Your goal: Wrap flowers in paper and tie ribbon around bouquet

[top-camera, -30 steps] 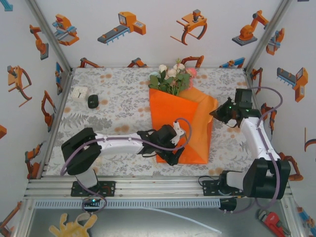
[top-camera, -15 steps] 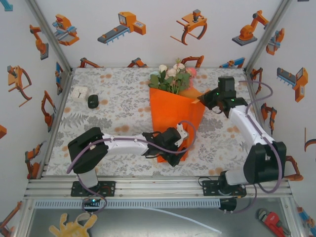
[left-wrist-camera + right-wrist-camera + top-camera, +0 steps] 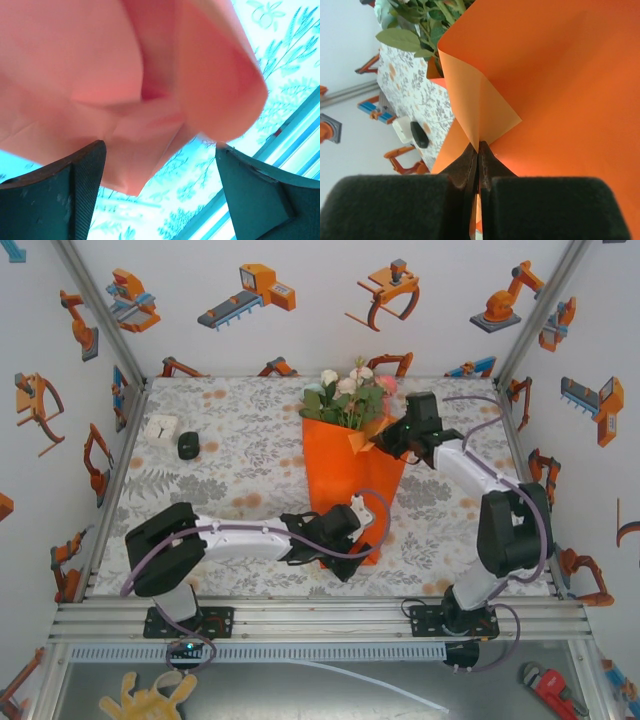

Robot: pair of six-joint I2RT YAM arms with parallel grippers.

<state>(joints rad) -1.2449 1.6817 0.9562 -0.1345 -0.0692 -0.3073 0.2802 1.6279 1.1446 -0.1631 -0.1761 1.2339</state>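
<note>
The flowers, pink and white blooms with green leaves, stick out of the far end of the orange paper. The paper is folded over them into a narrow cone, a loose bouquet. My right gripper is shut on a folded corner of the paper near the blooms, its jaws pressed together on the fold. My left gripper stands open at the cone's near tip. The paper's lower end hangs between its fingers without being pinched. A thin pale strip lies below the front rail; I cannot tell whether it is the ribbon.
A white box and a small black object sit at the far left of the floral tablecloth. The enclosure walls stand close on three sides. The aluminium front rail runs just on the near side of my left gripper.
My right gripper swung left and toward the back, carrying the paper's right edge over the stems; the wide sheet narrowed to a cone. My left gripper shifted slightly at the tip and opened wider.
</note>
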